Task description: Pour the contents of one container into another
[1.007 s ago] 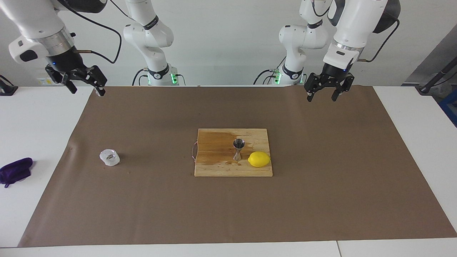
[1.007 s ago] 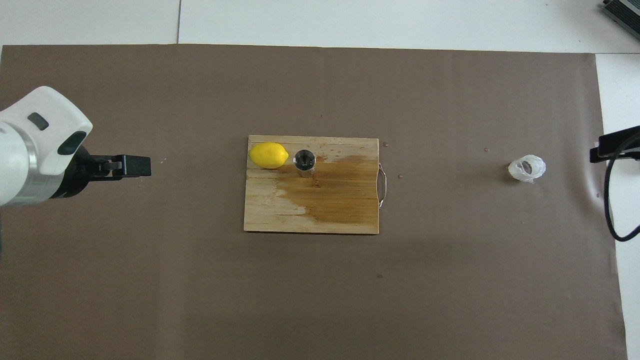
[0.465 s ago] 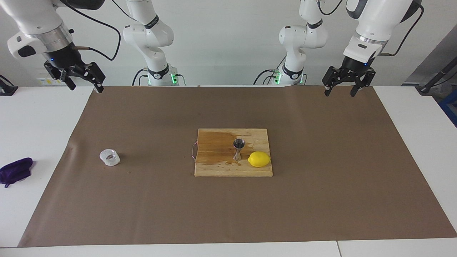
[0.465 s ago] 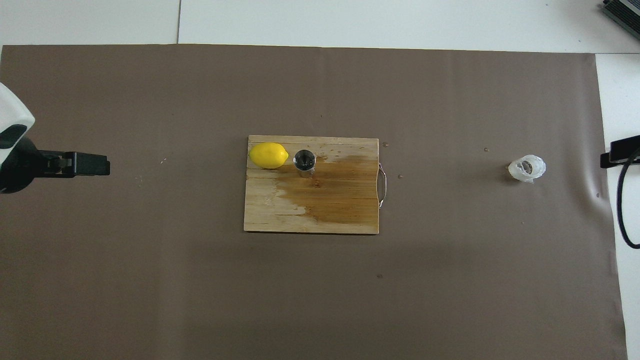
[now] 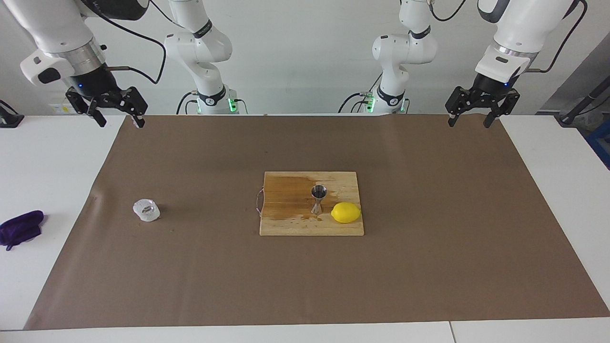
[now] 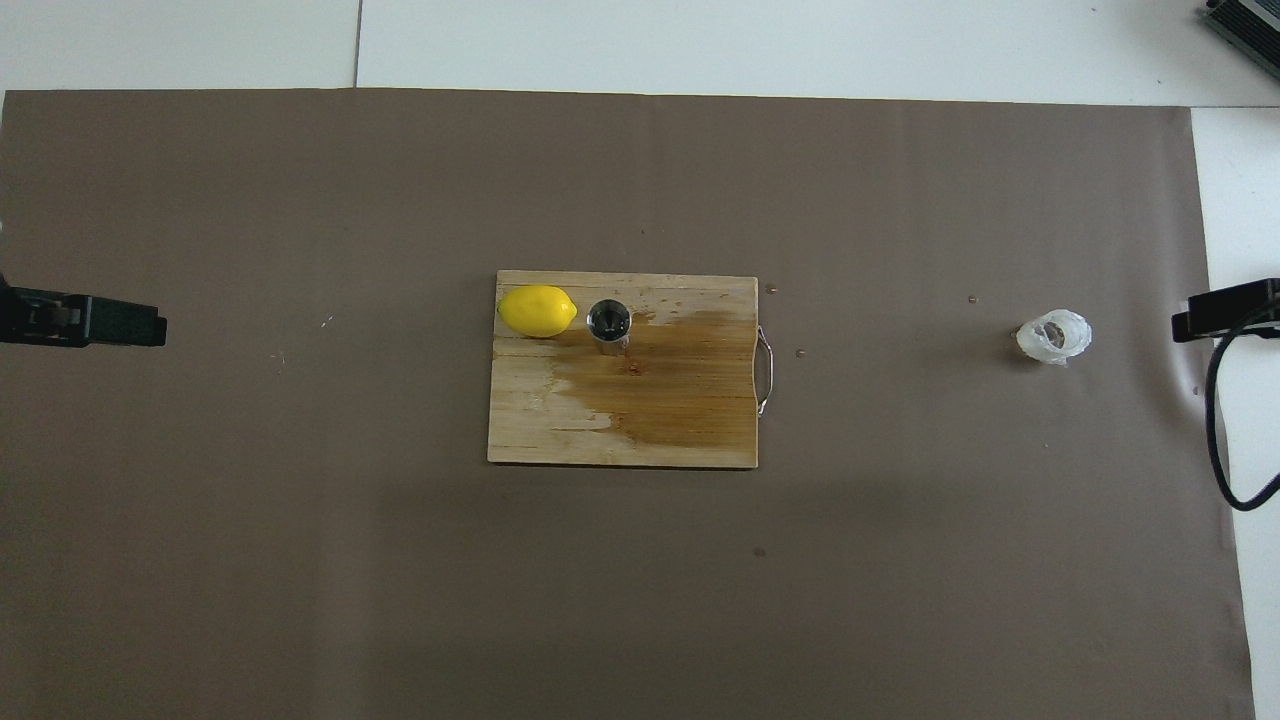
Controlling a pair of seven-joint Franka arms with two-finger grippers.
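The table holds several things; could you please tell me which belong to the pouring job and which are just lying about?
For the job:
- glass cup
- steel jigger

Lying about:
- lemon
- cutting board
- purple cloth

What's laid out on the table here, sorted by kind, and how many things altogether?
Containers: 2, glass cup and steel jigger
Fruit: 1, lemon
Boards: 1, wooden cutting board
Cloths: 1, purple cloth
Coverings: 1, brown paper sheet
Total: 6

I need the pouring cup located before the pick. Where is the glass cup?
The glass cup stands alone on the brown paper toward the right arm's end of the table, well apart from the cutting board holding the jigger.
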